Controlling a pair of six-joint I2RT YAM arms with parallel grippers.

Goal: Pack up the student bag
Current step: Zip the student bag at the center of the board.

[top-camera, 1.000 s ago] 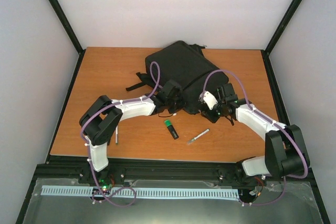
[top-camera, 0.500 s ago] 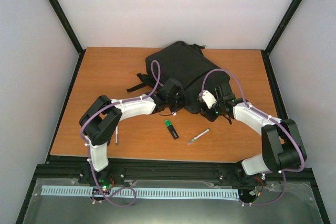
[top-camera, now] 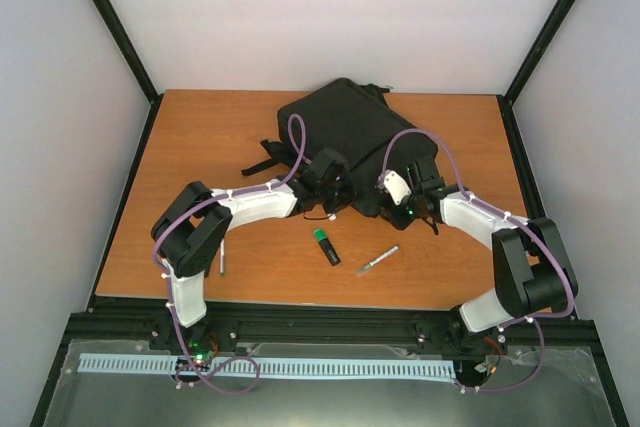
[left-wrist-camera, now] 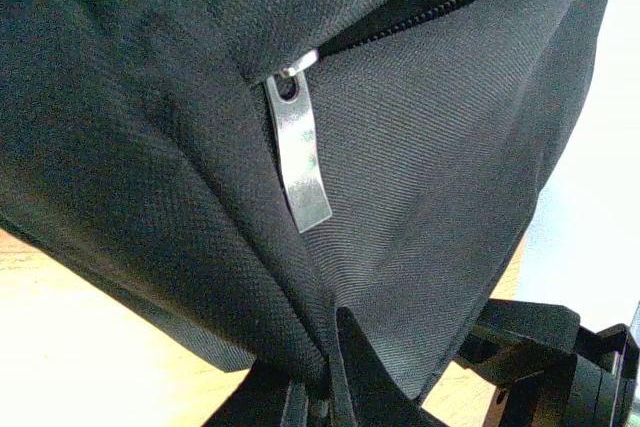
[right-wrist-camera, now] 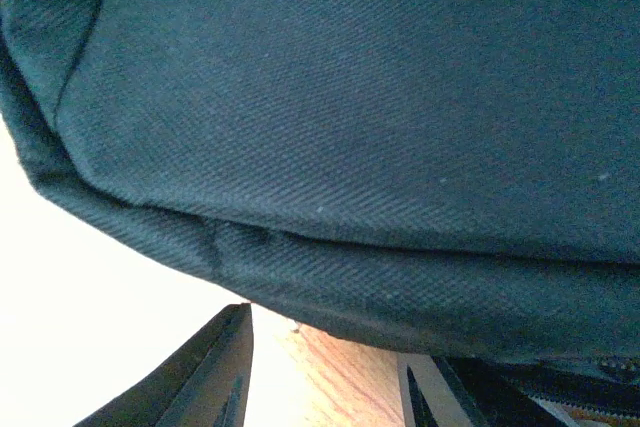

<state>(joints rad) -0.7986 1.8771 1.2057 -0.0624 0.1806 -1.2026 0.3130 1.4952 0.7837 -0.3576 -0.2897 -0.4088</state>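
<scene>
The student bag is a large black backpack lying at the back middle of the table. My left gripper is at its near edge, shut on a fold of the bag's fabric. A silver zip pull hangs just above the pinch, and the zip seam runs up to the right. My right gripper is at the bag's near right edge. In the right wrist view it is open, with its fingers just below the bag's bottom seam and nothing between them.
A green and black marker and a pale pen lie on the wooden table in front of the bag. Another pen lies by the left arm's elbow. Black straps spread left of the bag.
My right gripper has moved a little left and forward, closer to the bag's near edge. The left gripper has stayed on the bag.
</scene>
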